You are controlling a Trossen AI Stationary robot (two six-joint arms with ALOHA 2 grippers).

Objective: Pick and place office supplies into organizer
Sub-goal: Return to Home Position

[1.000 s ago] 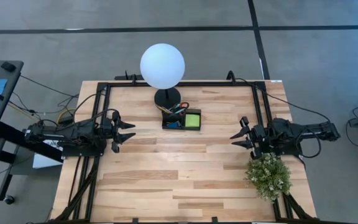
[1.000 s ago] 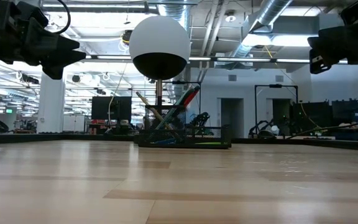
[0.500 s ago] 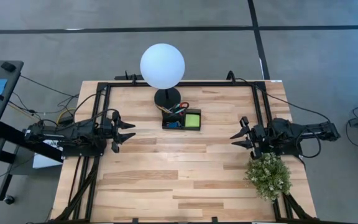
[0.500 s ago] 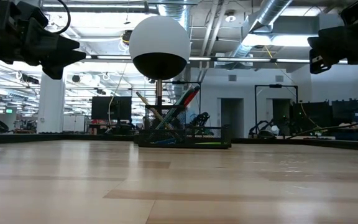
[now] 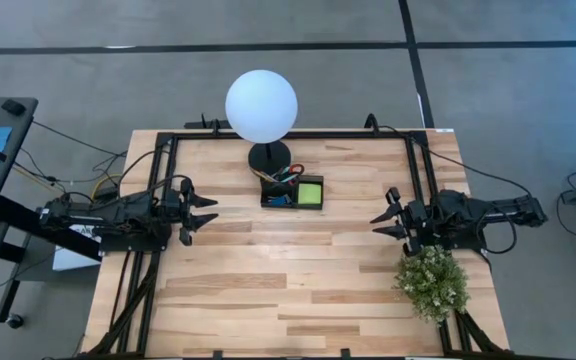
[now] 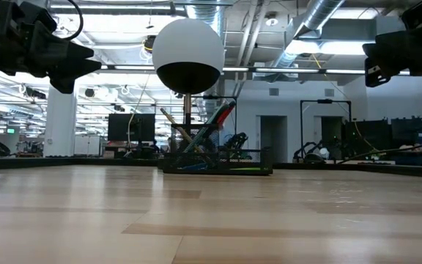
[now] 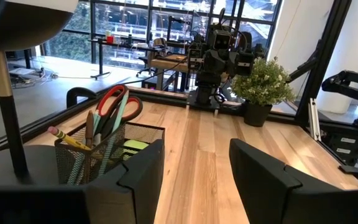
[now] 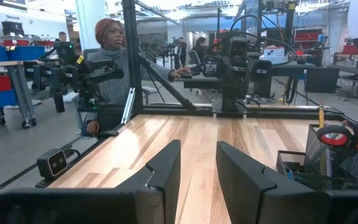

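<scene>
My left gripper and right gripper gape empty at opposite edges of the tabletop; retracting carelessly could knock the plant.

Overhead and table-level views share the organizer; wrist views face each other.

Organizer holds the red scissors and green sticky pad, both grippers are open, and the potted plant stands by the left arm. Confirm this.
One thing is wrong: the potted plant stands by the right arm, near the right gripper, as the high view shows. The organizer does hold the red scissors and green sticky pad, and the left gripper and the right one are open.
</scene>
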